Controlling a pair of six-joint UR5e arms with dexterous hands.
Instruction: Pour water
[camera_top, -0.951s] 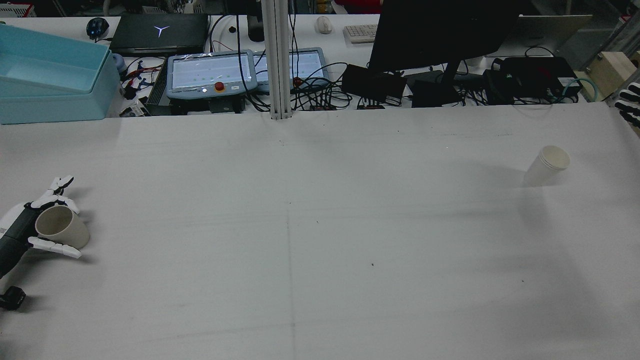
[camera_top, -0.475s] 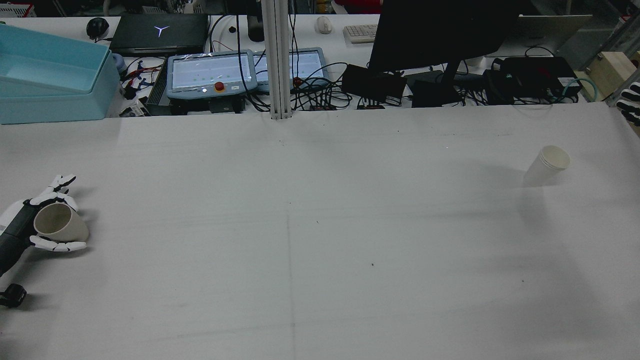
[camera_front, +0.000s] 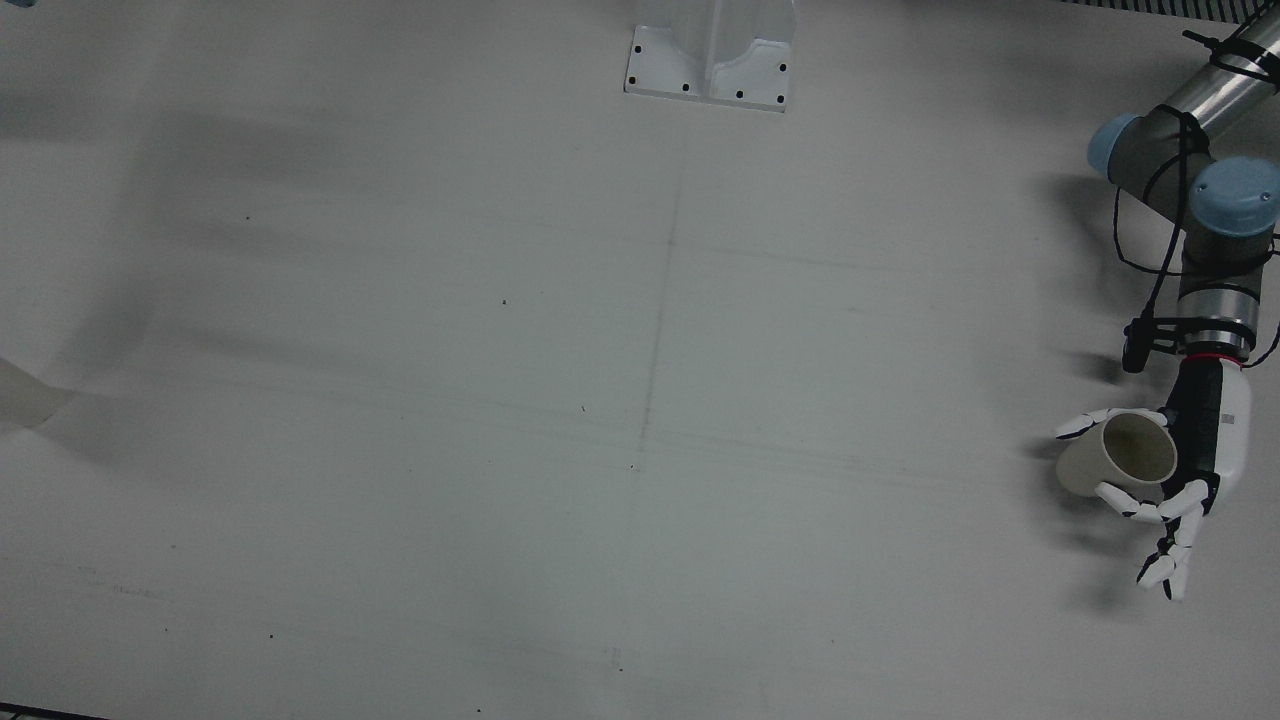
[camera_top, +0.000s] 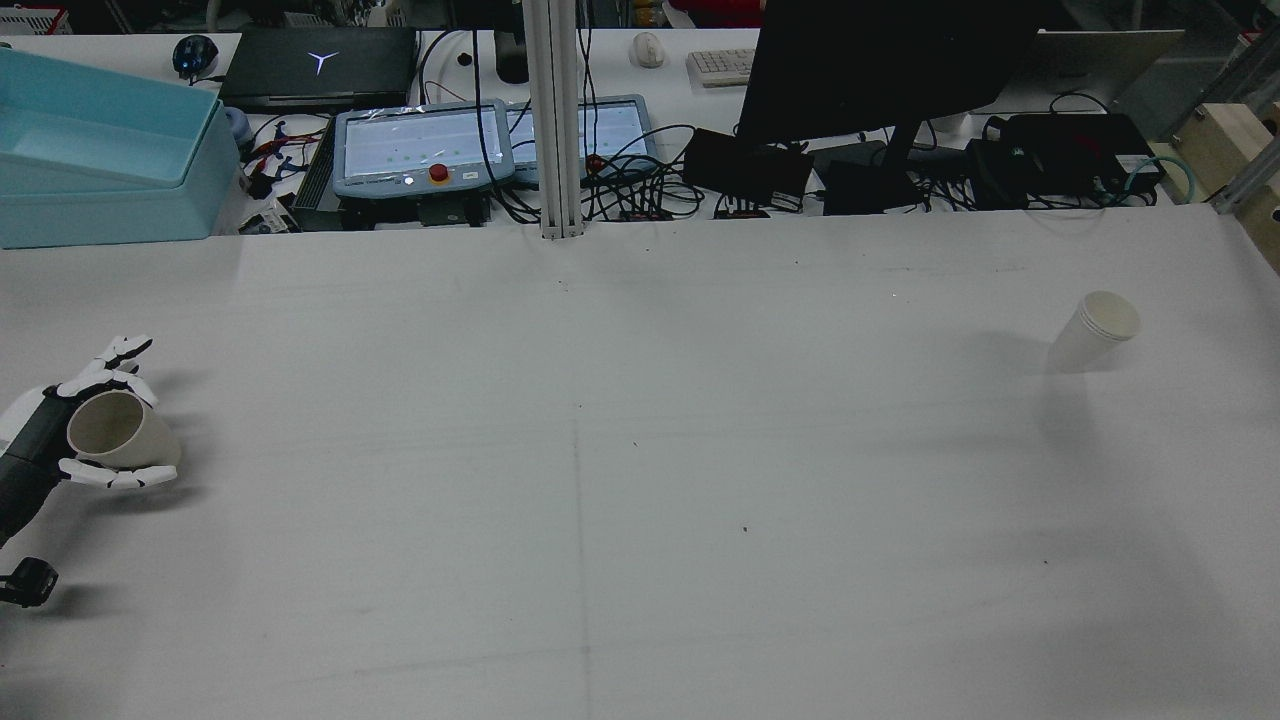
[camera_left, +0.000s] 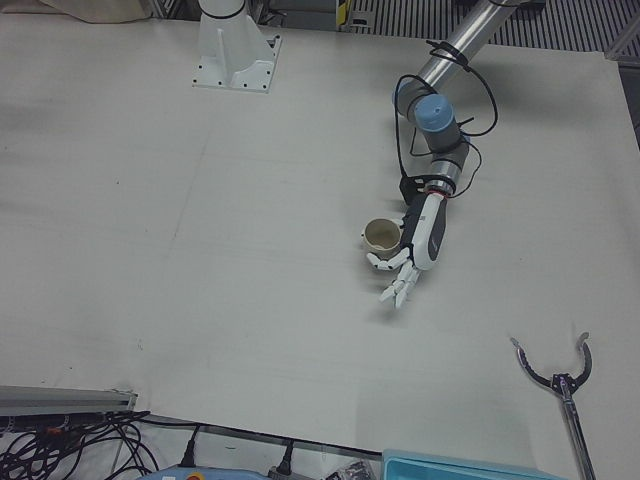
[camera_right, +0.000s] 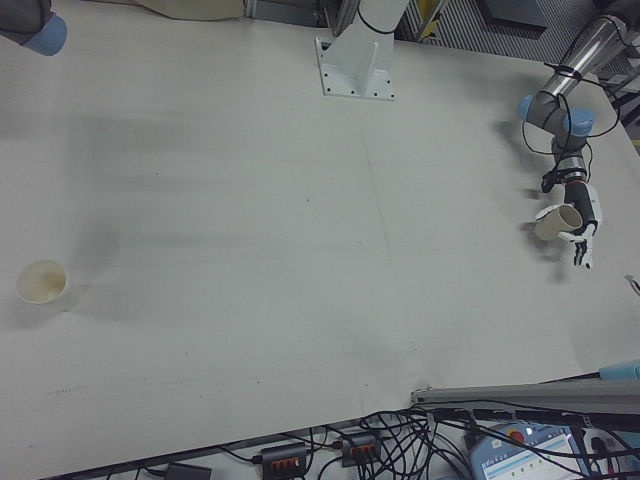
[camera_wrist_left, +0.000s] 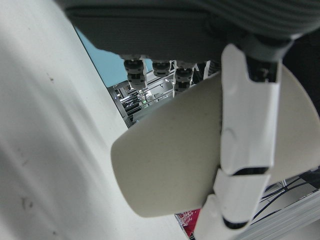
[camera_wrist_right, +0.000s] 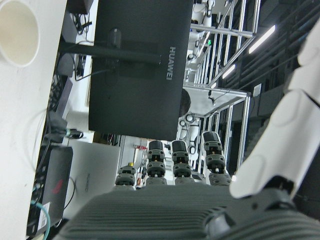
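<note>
The left hand (camera_front: 1175, 470) holds a beige paper cup (camera_front: 1125, 458) near the edge of the surface (camera_front: 640, 400) on the robot's left side, its fingers (camera_front: 1135, 500) wrapped around the cup's wall from both sides, while some fingers stick out straight past it and touch nothing. The side grip looks chosen to leave the mouth free for pouring. The cup is about upright, its mouth up and its base pointing down toward the surface; whether the base touches the surface cannot be told, though the shadow beneath it hints at a small gap. The inside of this cup looks dull and dry in the front view; no water is visible, and the bottom is too dim to be sure.

The second paper cup (camera_top: 1095, 330) stands upright far across the surface from the held cup, on the robot's right side, with nothing touching it. Its rim shows stacked rings in the rear view, so it may be more than one nested cup. In the right-front view its inside looks pale and empty, though too small to confirm.

The right hand (camera_wrist_right: 210, 160) appears only in its own camera, well away from the standing cup; its fingers (camera_wrist_right: 280, 135) hold nothing and seem apart. Judged by this layout, the held cup is the pourer and the standing one the receiver.
</note>
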